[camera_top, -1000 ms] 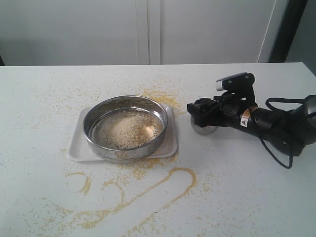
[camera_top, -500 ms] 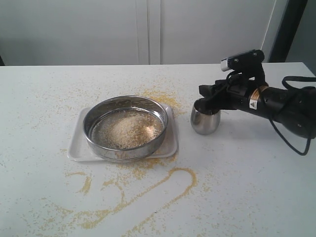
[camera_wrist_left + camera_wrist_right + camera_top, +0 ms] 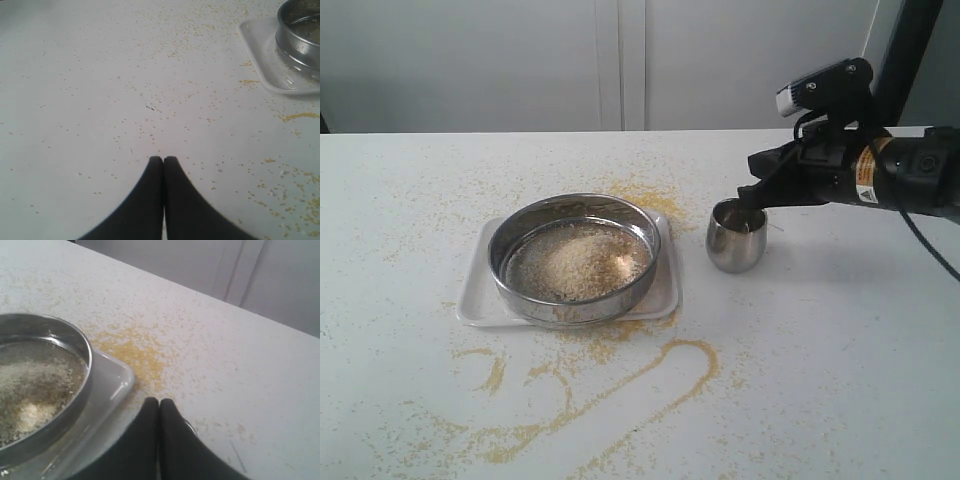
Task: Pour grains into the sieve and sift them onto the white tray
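Evidently the pouring step is judged to be finished: the grains point(image 3: 578, 262) are seen as a pale beige-yellow heap on the mesh of the sieve point(image 3: 570, 308), which is set inside the white tray point(image 3: 472, 305) left of the middle of the table point(image 3: 840, 380). A small steel cup point(image 3: 735, 245) is stood upright just beside the tray, on its right. The right gripper point(image 3: 748, 196) is held at the cup's rim with its fingers pressed flat together and nothing seen between them; whether the rim is touched cannot be told. The left gripper point(image 3: 163, 162) is likewise closed on nothing, low over bare table well to one side of the tray. Sifting is judged to be the step now due. For that, one claw would have to be opened, brought to the sieve's wall and closed on the thin ring, and the sieve shaken while kept over the tray. The sieve is a wide, shallow ring of bright steel with fine wire mesh, hard and slippery to pinch. The tray is flat, smooth and low-rimmed with rounded corners. The loose yellow granules point(image 3: 650, 375) are strewn in curved trails across the matt white tabletop, so spilling is judged a real risk.
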Motion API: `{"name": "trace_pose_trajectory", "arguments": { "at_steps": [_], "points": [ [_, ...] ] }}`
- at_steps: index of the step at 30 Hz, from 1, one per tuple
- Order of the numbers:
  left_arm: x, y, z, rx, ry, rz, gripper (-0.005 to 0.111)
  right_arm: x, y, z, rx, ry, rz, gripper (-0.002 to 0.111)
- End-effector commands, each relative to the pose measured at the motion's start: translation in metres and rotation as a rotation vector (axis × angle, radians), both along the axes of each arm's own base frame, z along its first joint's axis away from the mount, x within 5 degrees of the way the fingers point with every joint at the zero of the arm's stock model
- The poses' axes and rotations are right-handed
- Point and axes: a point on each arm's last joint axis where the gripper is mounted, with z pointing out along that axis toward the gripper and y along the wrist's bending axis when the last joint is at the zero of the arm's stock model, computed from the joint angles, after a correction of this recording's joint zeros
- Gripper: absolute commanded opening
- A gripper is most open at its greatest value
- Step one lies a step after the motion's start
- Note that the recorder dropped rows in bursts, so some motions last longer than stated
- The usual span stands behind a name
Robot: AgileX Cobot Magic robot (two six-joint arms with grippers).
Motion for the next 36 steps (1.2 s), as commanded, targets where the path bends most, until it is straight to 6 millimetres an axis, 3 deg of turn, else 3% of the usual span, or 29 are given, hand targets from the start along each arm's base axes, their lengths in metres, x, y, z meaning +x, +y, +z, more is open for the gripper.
{"name": "trace_pose_trajectory", "arguments": {
  "at_steps": [1, 11, 14, 16, 19, 21, 24, 27, 36],
  "points": [
    [0.0, -0.001, -0.001, -0.013, 0.0, -0.003, 0.0, -0.008, -0.016, 0.016, -0.107, -0.005, -0.107, 0.0],
    [0.0, -0.001, -0.001, -0.013, 0.0, -0.003, 0.0, -0.029, -0.064, 0.04, -0.414, 0.056, -0.504, 0.0],
    [0.0, -0.001, -0.001, -0.013, 0.0, -0.003, 0.0, -0.042, -0.081, 0.032, -0.634, 0.211, -0.577, 0.0],
    [0.0, -0.001, -0.001, -0.013, 0.0, -0.003, 0.0, -0.051, -0.082, 0.024, -0.669, 0.342, -0.556, 0.0],
    [0.0, -0.001, -0.001, -0.013, 0.0, -0.003, 0.0, -0.061, -0.076, 0.016, -0.596, 0.505, -0.514, 0.0],
    [0.0, -0.001, -0.001, -0.013, 0.0, -0.003, 0.0, -0.066, -0.065, 0.01, -0.441, 0.617, -0.41, 0.0],
    [0.0, -0.001, -0.001, -0.013, 0.0, -0.003, 0.0, -0.066, -0.074, 0.009, -0.284, 0.681, -0.429, 0.0],
    [0.0, -0.001, -0.001, -0.013, 0.0, -0.003, 0.0, -0.067, -0.093, 0.009, -0.265, 0.7, -0.495, 0.0],
    [0.0, -0.001, -0.001, -0.013, 0.0, -0.003, 0.0, -0.068, -0.097, 0.01, -0.255, 0.684, -0.518, 0.0]
  ]
}}
